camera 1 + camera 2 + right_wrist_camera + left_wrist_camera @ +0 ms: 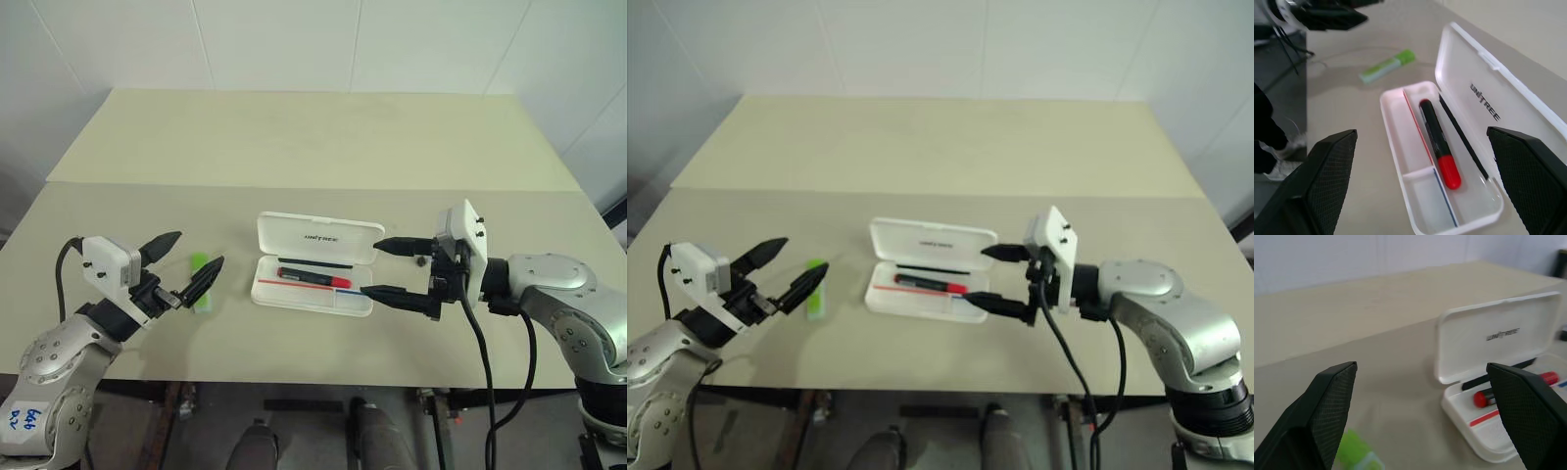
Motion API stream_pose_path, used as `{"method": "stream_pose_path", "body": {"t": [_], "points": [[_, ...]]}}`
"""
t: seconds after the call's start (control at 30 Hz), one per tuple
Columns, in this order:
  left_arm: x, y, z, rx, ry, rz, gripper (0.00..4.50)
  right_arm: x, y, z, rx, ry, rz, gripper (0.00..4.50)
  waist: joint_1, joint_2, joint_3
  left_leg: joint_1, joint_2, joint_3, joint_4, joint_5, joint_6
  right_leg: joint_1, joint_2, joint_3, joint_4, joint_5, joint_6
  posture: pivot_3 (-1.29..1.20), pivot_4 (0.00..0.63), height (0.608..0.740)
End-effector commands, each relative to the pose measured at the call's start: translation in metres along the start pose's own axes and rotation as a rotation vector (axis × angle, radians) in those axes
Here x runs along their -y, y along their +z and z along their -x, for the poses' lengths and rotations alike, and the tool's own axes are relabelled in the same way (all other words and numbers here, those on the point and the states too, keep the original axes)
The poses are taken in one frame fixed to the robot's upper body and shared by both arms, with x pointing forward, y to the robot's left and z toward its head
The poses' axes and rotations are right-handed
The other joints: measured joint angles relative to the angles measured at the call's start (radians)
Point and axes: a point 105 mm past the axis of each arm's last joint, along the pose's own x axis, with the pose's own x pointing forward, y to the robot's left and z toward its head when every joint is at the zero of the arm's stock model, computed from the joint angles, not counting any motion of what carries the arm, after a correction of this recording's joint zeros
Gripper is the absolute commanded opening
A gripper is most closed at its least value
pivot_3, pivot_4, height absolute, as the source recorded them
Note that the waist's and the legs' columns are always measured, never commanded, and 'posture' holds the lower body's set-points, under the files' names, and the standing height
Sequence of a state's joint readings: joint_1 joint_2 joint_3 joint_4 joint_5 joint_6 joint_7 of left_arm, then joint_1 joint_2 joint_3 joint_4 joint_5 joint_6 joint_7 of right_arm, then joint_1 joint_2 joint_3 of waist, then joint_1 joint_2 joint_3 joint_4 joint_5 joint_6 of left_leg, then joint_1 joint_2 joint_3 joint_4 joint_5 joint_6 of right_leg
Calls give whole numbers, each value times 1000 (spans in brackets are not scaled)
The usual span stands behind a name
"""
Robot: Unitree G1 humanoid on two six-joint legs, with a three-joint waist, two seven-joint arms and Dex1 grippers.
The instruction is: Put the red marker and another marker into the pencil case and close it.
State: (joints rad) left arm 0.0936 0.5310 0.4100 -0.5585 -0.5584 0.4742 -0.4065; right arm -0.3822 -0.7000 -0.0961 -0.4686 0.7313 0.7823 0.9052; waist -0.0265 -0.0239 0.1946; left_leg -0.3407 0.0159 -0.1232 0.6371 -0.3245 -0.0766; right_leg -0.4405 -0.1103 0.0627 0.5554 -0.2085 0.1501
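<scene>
The white pencil case lies open in the middle of the table, its lid standing up at the back. The red marker lies inside the tray, black body and red cap showing in the right wrist view as red marker. A lime-green marker rests flat on the table to the left of the case. My left gripper hovers open just above and beside the green marker, holding nothing. My right gripper is open at the case's right end, one finger by the lid, one by the tray, with nothing between them.
The beige table stretches far behind the case, with a seam running across it. A black cable hangs from my right arm past the table's front edge. White walls close off the back.
</scene>
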Motion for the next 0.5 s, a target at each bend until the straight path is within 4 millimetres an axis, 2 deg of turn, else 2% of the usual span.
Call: {"method": "stream_pose_path", "body": {"t": [0.03,0.2,0.5], "points": [[-2,-8,2,-46,101,-19,4500,-1,5,7,49,20,36,4487,0,0,0,0,0,0,0,0,0,0,0,0,0,0,0,0,150,740],[-3,-27,-1,-110,204,-5,4500,-1,-2,6,20,27,32,4487,1,0,0,2,0,0,0,0,0,2,0,0,0,-1,-2,0,150,740],[-17,-48,-3,-200,326,-62,4500,-2,-5,4,7,32,30,4487,1,0,0,4,0,0,0,0,0,5,0,0,-1,-2,-4,0,150,740]]}}
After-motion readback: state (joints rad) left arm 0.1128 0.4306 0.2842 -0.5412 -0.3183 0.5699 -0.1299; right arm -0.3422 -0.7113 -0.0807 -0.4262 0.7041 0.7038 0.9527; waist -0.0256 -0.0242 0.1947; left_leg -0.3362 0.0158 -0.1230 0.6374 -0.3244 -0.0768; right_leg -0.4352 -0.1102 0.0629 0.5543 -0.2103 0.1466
